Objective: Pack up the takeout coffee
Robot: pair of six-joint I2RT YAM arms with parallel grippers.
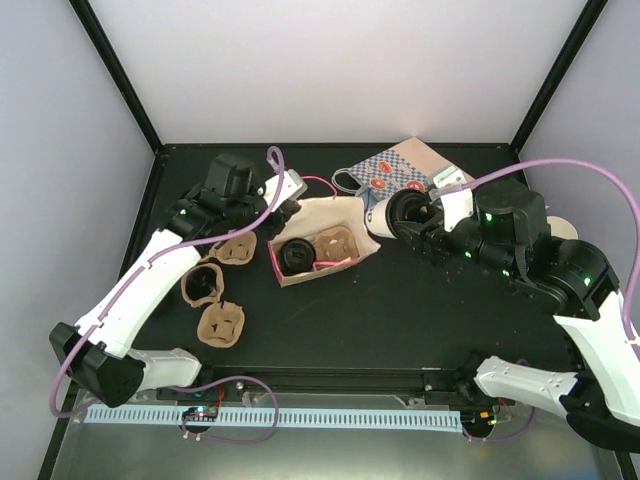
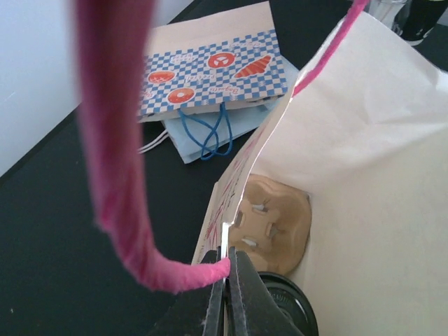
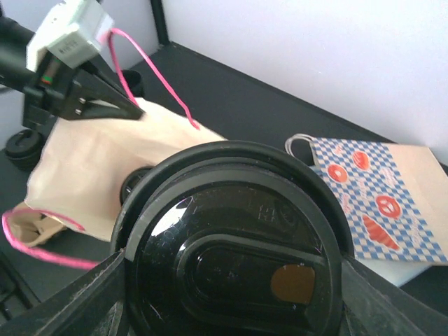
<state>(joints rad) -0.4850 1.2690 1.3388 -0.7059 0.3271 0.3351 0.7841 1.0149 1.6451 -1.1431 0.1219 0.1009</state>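
The right pincer (image 1: pixel 400 214) is clamped around the takeout coffee (image 1: pixel 377 217), with a finger on each side of its black lid (image 3: pixel 238 245), which fills the right wrist view. In the top view the cup hangs just right of centre, tipped on its side. Its long axis runs roughly left to right, with the white base toward the bag and the lid back toward the wrist.

The left pincer (image 1: pixel 287 194) is pressed together on the rim of the cream paper bag (image 1: pixel 325 213), beside a pink handle (image 2: pixel 112 140). Its fingertips (image 2: pixel 241 308) pinch the paper edge at the bottom centre of the left wrist view and hold the mouth up.

The bag lies immediately left of the cup and slightly lower in the top frame. They are just beside each other, but I cannot tell whether they touch. The right arm carries the cup and the left is taken up with the rim, so the placing looks like the right arm's job.

Inside the bag sit a cardboard cup carrier (image 2: pixel 274 222) and a dark round lid (image 2: pixel 290 311), which leaves little spare floor. The cup probably has to come upright or slide in base first.

A blue checkered bag (image 1: pixel 385 170) lies flat just above the cup. Loose carriers (image 1: pixel 220 322) sit at the lower left, well apart from the path.
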